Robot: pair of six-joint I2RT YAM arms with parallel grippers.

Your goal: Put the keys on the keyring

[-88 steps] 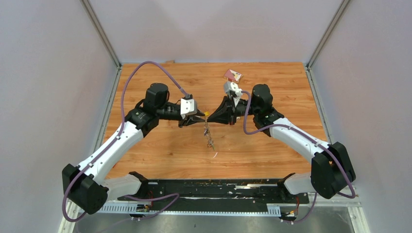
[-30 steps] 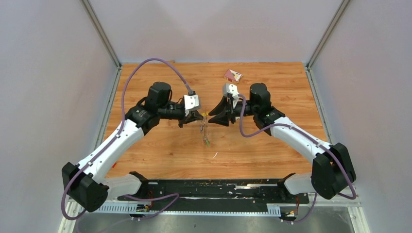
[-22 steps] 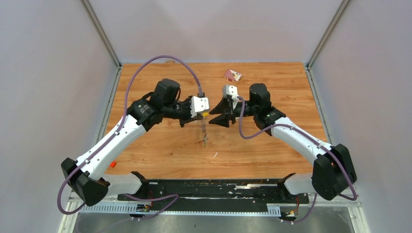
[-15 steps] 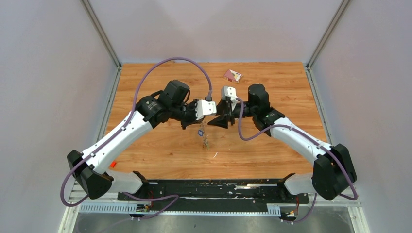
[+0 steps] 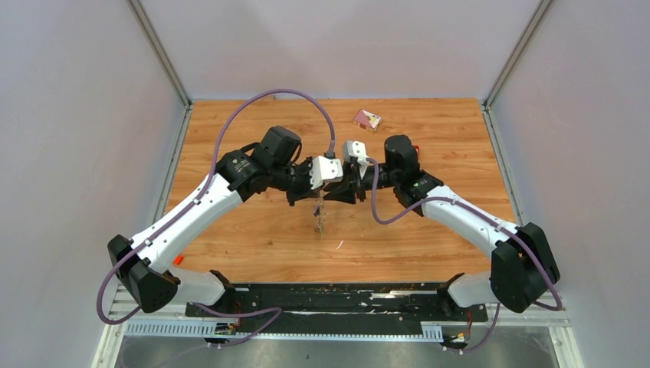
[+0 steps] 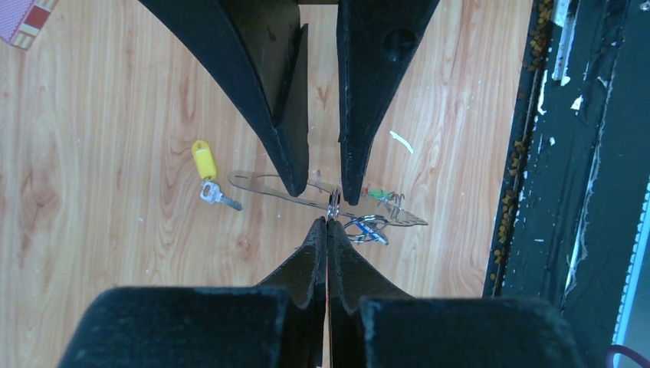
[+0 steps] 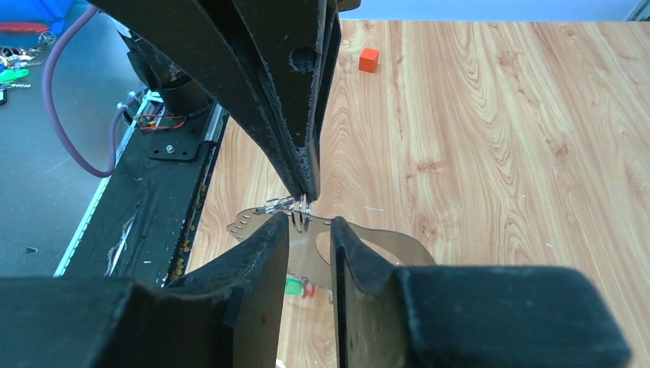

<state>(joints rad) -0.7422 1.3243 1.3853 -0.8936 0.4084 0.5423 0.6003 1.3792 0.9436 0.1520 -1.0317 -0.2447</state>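
Note:
My left gripper [image 6: 328, 222] is shut on a small wire ring at the top of the keyring [image 7: 368, 245], a flat greyish loop with a slotted edge and hollow middle that hangs above the table [image 5: 319, 218]. My right gripper [image 7: 309, 222] is open, its fingertips [image 6: 293, 180] on either side of that wire ring and tip to tip with the left gripper [image 5: 320, 190]. One of the keys [image 6: 205, 172], with a yellow tag, lies on the wood to the side. A green and red toy [image 6: 378, 195] dangles from the bunch.
A red block with a white grid [image 5: 366, 119] lies at the back of the table. A small orange cube [image 7: 369, 60] sits near the left arm's base. The black base rail [image 5: 337, 295] runs along the near edge.
My left gripper has turned and closed on the hanging keyring beside the right gripper. The right gripper has opened a little, and the two grippers meet over the ring.

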